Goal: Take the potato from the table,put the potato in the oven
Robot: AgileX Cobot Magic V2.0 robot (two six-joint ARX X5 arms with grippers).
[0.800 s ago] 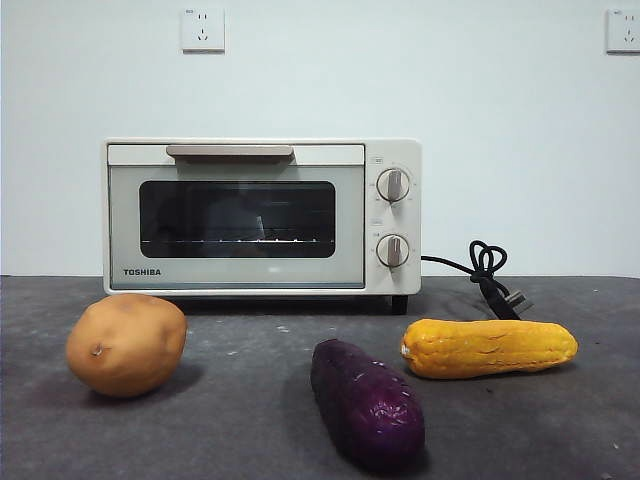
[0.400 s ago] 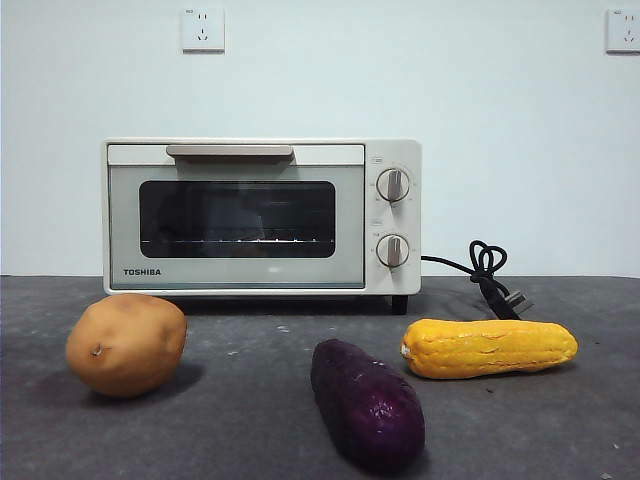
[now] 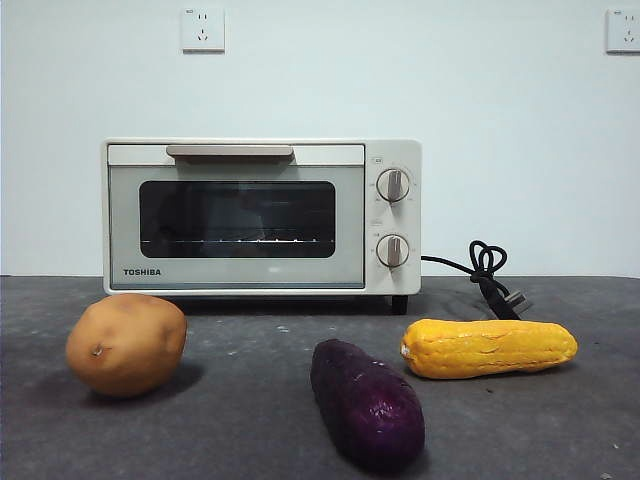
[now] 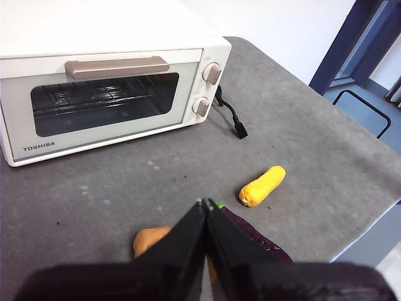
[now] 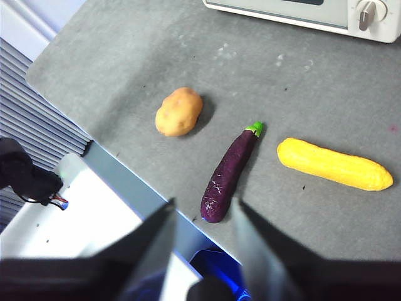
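While I watch, nothing has shifted: potato (image 3: 126, 344) lower left on table (image 3: 250, 400), oven (image 3: 262, 216) door closed. Left gripper (image 4: 205, 207) pinched empty, right gripper (image 5: 203, 213) spread empty; task unstarted.

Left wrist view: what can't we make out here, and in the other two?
- Left wrist view: potato mostly hidden behind the shut left gripper; purple vegetable partly covered too.
- Right wrist view: oven cut off by the top edge; upper door and handle out of frame.
- Front view: neither arm shows; oven interior is dim behind dark glass, only the rack is visible.
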